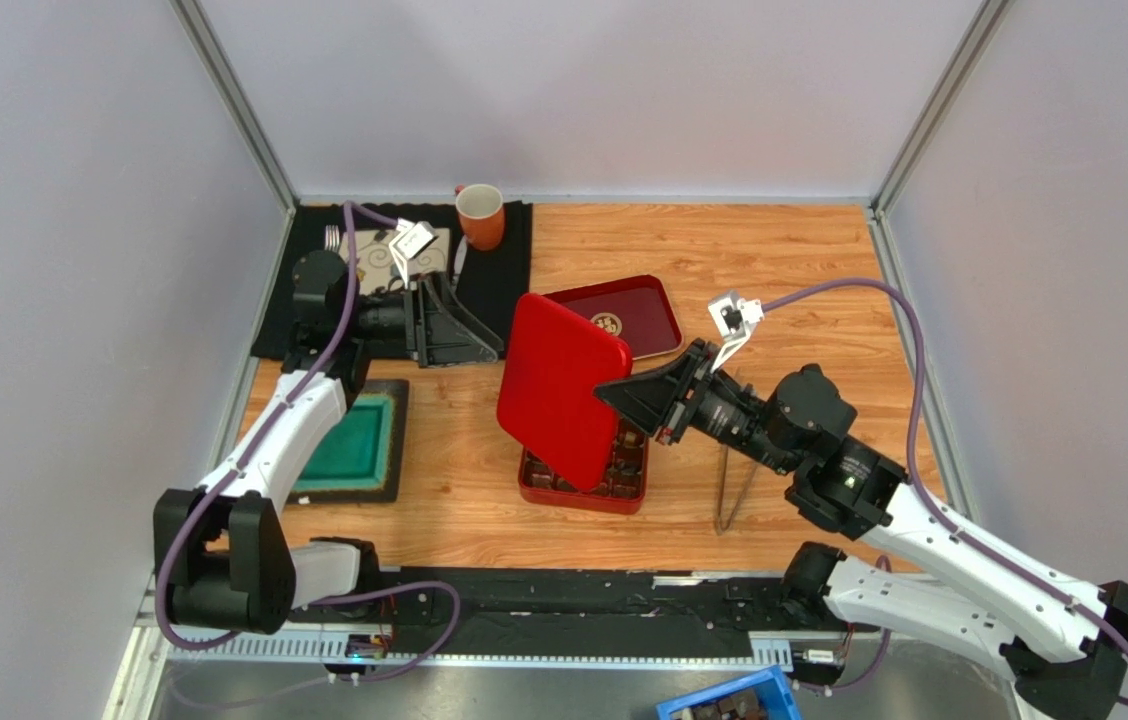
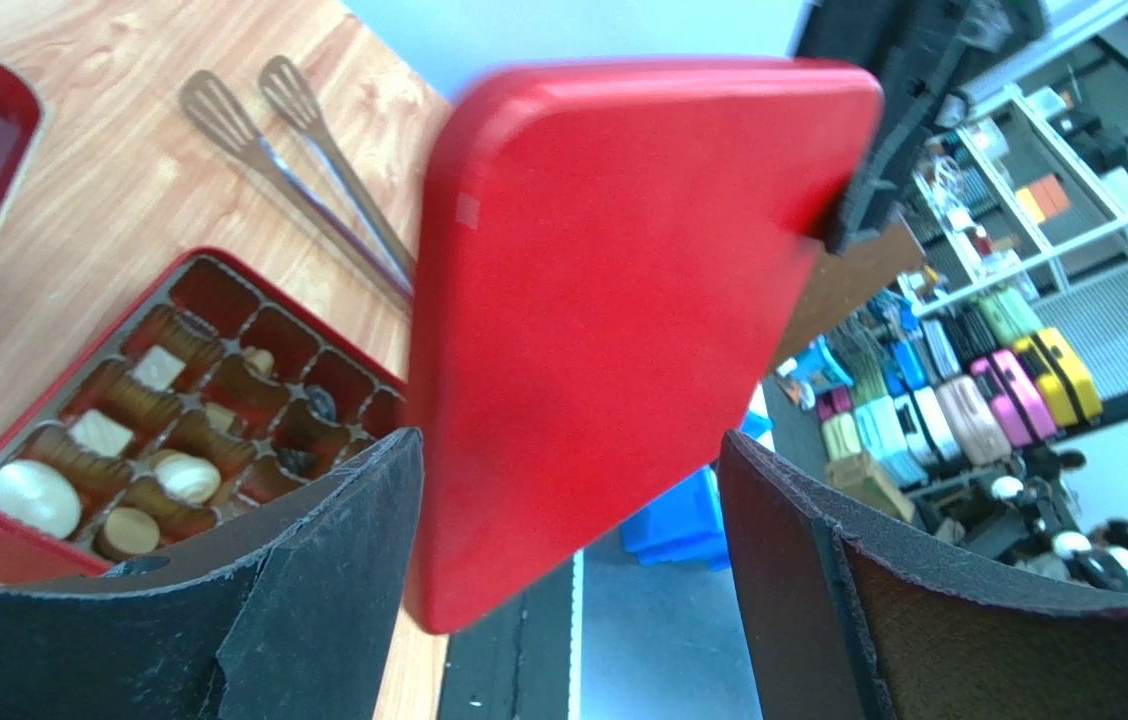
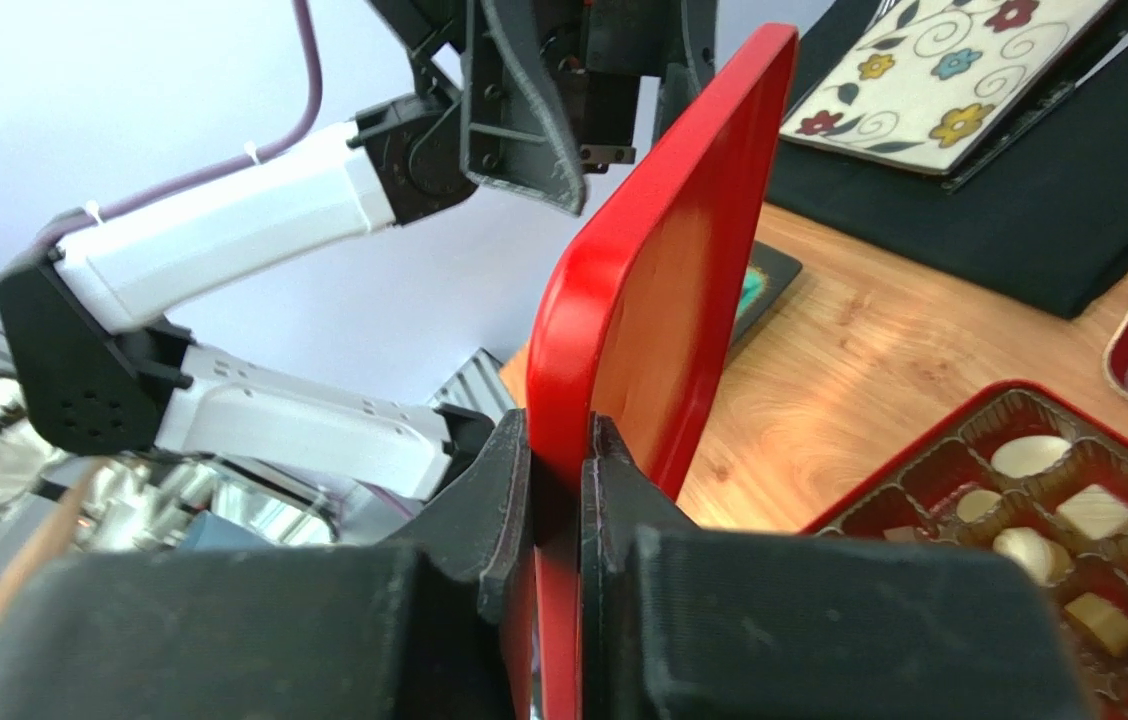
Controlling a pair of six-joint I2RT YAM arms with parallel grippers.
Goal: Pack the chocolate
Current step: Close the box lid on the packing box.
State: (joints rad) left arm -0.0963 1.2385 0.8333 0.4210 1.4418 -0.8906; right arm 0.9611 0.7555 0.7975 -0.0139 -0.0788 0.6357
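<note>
The chocolate [image 2: 150, 450], small white and brown pieces, sits in the gridded compartments of the red box [image 1: 585, 492] mid-table. A red lid [image 1: 563, 387] hangs tilted on edge above the box's left part. My right gripper [image 1: 630, 398] is shut on the lid's right edge. In the right wrist view the gripper [image 3: 558, 435] pinches the thin rim of the lid [image 3: 675, 255], with the chocolate [image 3: 1051, 510] below right. My left gripper [image 1: 488, 338] stands open just left of the lid and apart from it. In its own view the jaws [image 2: 570, 438] frame the lid [image 2: 630, 300] without touching.
A dark red tray [image 1: 623, 312] lies behind the box. Metal tongs [image 1: 736, 488] lie right of the box. An orange mug [image 1: 480, 215] and a patterned plate [image 1: 397, 255] rest on a black mat [image 1: 503, 270] at the back left. A green tray [image 1: 352, 443] sits at the left.
</note>
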